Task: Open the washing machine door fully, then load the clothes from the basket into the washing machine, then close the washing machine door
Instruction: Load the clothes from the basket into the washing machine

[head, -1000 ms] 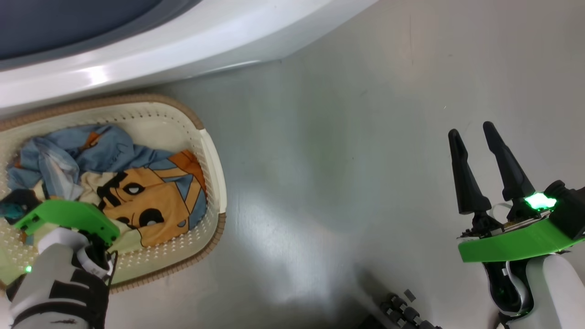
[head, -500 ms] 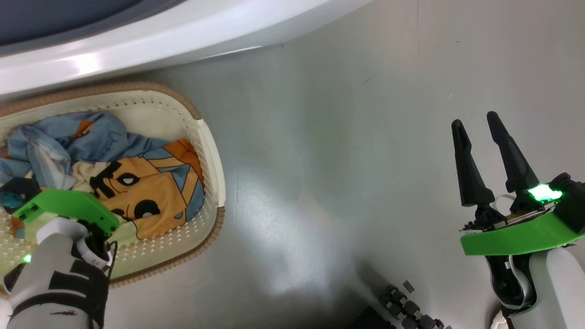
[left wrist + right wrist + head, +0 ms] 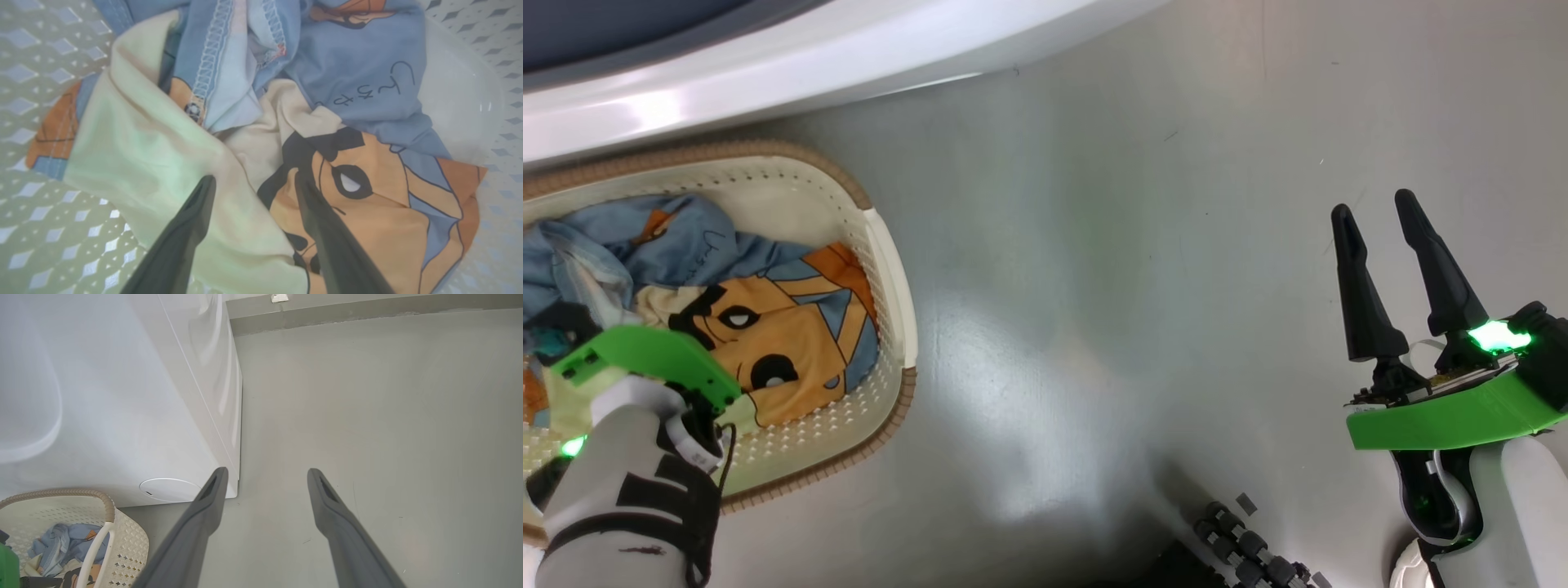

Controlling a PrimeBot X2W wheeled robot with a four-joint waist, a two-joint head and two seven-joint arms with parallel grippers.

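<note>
L gripper (image 3: 254, 179) points down into basket (image 3: 892, 269), jaws spread, tips at clothes (image 3: 359, 73); can't tell if touching. R gripper (image 3: 1372, 208) hovers over glossy grey floor (image 3: 1094, 245), jaws apart. Black scribble on blue cloth, unreadable. Basket on floor just beside white washer (image 3: 866, 49).

Glossy grey floor (image 3: 1143, 245), glare patches

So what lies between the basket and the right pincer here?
Bare grey floor. In the head view nothing rests on that stretch between the basket and the open right pincer.
</note>
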